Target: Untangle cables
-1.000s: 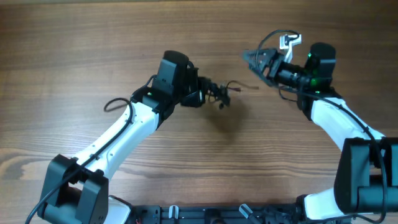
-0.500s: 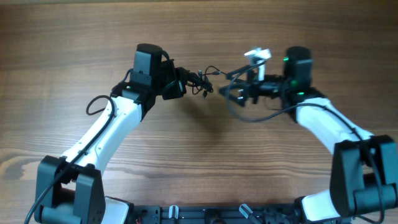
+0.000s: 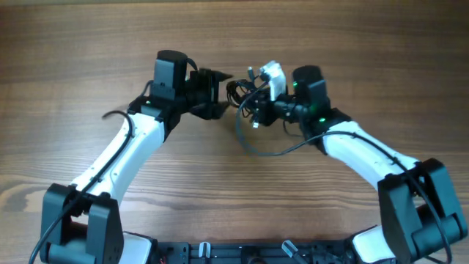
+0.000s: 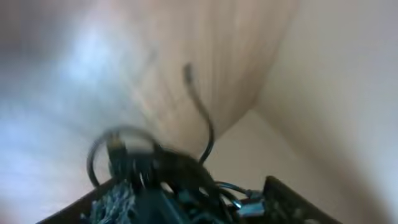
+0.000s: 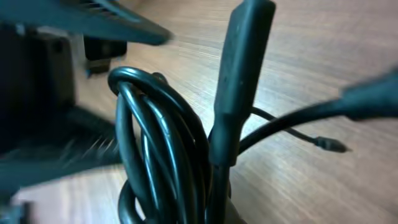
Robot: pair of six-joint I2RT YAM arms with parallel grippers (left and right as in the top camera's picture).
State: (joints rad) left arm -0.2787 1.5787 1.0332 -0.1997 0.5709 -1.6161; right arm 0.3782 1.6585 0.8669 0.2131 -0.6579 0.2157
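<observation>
The cables are a small black knot held above the wooden table, between my two grippers. My right gripper comes in from the right and is shut on the bundle. In the right wrist view the coiled cables fill the middle, with a plug standing upright and a thin wire end trailing right. My left gripper is just left of the knot, its fingers spread apart. In the blurred left wrist view the cables sit between the parted jaws of my left gripper.
A thicker black cable from the right arm hangs in a loop below the knot. Bare wooden table lies all around. The arm bases stand along the near edge.
The right arm swung left to the knot and closed on it. The left gripper, shut on the cables before, has opened; it barely shifted over the last half second.
</observation>
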